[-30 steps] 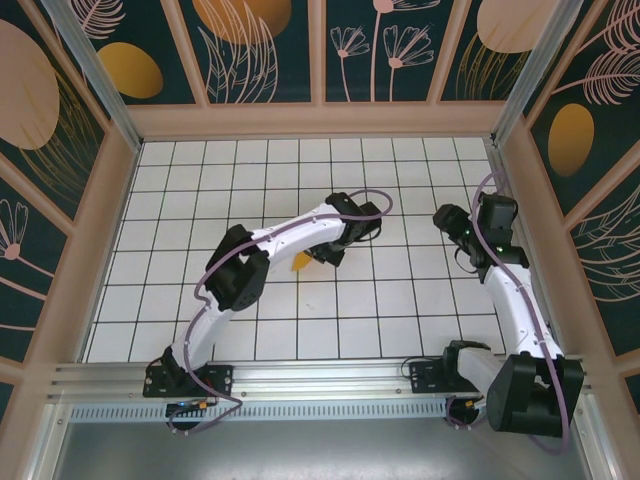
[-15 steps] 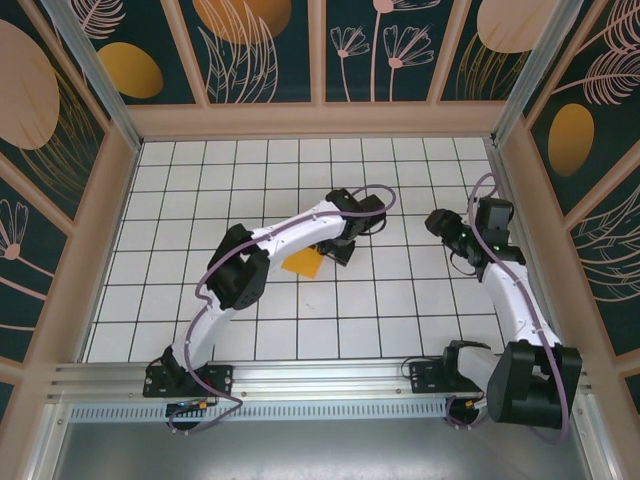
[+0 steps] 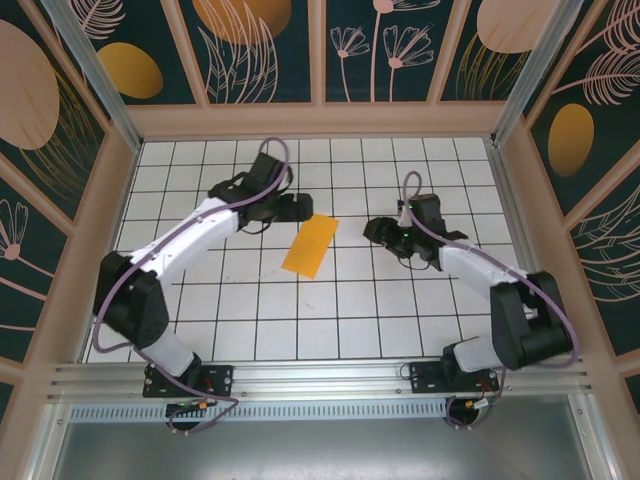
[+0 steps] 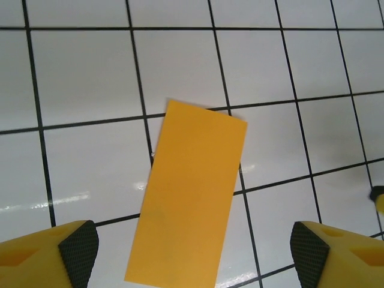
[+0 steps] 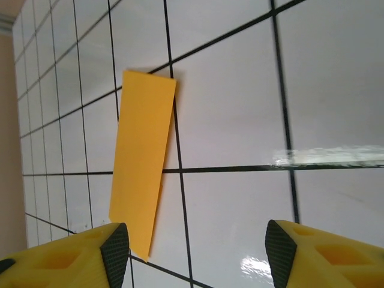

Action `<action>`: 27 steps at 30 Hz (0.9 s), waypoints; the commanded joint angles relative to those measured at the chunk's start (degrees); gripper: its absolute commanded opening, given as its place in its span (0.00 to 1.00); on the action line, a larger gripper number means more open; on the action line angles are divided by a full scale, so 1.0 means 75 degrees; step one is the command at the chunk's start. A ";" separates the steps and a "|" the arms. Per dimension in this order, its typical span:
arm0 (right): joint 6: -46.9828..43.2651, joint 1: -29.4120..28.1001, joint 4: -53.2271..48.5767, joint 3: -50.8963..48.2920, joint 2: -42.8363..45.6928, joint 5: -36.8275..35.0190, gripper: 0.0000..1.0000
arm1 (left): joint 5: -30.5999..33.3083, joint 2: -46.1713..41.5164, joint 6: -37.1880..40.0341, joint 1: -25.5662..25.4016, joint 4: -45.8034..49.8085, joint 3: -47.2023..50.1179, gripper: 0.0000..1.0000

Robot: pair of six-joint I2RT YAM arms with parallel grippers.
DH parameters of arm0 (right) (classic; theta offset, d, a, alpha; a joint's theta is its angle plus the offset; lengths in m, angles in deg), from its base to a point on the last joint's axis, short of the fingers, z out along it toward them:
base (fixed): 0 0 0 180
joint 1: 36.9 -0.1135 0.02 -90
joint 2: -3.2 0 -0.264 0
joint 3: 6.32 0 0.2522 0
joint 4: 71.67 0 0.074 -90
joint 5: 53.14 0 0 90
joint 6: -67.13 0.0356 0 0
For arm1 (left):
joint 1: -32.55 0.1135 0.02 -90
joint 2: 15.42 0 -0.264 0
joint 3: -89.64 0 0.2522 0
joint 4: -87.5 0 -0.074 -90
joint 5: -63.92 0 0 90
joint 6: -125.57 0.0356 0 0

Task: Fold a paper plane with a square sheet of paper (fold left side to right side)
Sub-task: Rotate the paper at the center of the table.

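Observation:
The orange-yellow paper [image 3: 310, 246] lies flat on the tiled floor as a narrow folded rectangle, tilted a little. In the left wrist view the paper [image 4: 189, 195] runs from mid-frame down between my fingertips. In the right wrist view the paper [image 5: 142, 165] lies ahead and to the left, its near corner beside my left fingertip. My left gripper [image 3: 298, 206] hovers just behind the paper's far end, open and holding nothing. My right gripper [image 3: 377, 231] stands to the paper's right, about one tile away, open and holding nothing. No paper plane shape is seen.
The white tiled floor [image 3: 250, 310] with black grid lines is boxed in by wooden-framed walls [image 3: 320, 118] with a dark floral print. A metal rail [image 3: 320, 380] carrying both arm bases runs along the near edge.
The left arm has swung back and to the left off the paper, uncovering the folded strip. The right arm has reached in toward the paper from the right.

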 commanded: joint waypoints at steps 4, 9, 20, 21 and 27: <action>0.0408 -0.0868 0.0156 0.1426 -0.1525 -0.0762 0.69 | -0.1784 -0.0587 -0.0797 0.0939 -0.2749 0.2025 0.87; 0.0278 -0.1325 -0.0998 0.2671 -0.2596 -0.1950 0.81 | -0.2149 -0.0355 -0.0736 0.1134 -0.3065 0.2621 0.87; 0.0278 -0.1989 -0.1935 0.4474 -0.4240 -0.2596 0.85 | -0.1752 -0.0414 -0.0499 0.1137 -0.3008 0.3128 0.87; 0.0280 -0.2026 -0.2025 0.4609 -0.4342 -0.2645 0.85 | -0.1671 -0.0481 -0.0463 0.1143 -0.2973 0.3157 0.87; 0.0269 -0.2222 -0.2287 0.5182 -0.4795 -0.2645 0.86 | -0.1421 -0.0707 -0.0342 0.1139 -0.2825 0.3330 0.88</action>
